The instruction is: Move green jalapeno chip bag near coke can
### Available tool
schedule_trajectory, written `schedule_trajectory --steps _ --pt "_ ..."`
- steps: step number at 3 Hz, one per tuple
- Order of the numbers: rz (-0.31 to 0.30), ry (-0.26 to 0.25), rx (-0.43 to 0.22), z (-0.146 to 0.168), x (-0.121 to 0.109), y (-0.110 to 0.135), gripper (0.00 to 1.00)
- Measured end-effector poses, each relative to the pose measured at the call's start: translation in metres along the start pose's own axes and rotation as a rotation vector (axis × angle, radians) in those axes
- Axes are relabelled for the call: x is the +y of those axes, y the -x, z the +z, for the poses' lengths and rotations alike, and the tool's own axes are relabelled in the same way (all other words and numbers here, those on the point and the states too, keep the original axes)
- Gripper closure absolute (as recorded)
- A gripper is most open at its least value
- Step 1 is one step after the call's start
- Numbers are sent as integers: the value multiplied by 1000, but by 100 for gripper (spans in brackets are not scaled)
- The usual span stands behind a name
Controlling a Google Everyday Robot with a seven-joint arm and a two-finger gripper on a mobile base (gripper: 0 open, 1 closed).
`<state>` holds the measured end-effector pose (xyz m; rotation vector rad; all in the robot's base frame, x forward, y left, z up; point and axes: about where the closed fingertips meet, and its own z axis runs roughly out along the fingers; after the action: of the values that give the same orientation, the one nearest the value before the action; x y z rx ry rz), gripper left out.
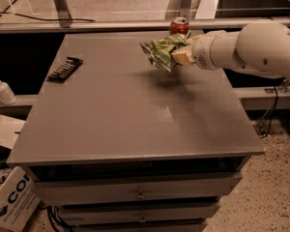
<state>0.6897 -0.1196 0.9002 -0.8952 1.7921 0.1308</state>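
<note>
The green jalapeno chip bag is crinkled and light green, held in the air above the far right part of the grey table. My gripper comes in from the right on a white arm and is shut on the bag's right side. The coke can, red with a silver top, stands upright at the table's far edge, just behind the bag and the gripper; its lower part is hidden by them.
A small black ridged object lies at the table's far left. A white pump bottle stands on a ledge left of the table. Cardboard boxes sit on the floor at lower left. Drawers are under the tabletop.
</note>
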Motion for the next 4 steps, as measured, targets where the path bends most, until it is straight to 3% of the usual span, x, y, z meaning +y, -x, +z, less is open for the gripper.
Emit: schedule_trajectory --steps 1,3,4 --pt "-2 -23 44 16 -26 -18 100" --pt "-31 -50 110 39 -50 -41 100" --pt "-26 -53 151 45 -54 -51 84"
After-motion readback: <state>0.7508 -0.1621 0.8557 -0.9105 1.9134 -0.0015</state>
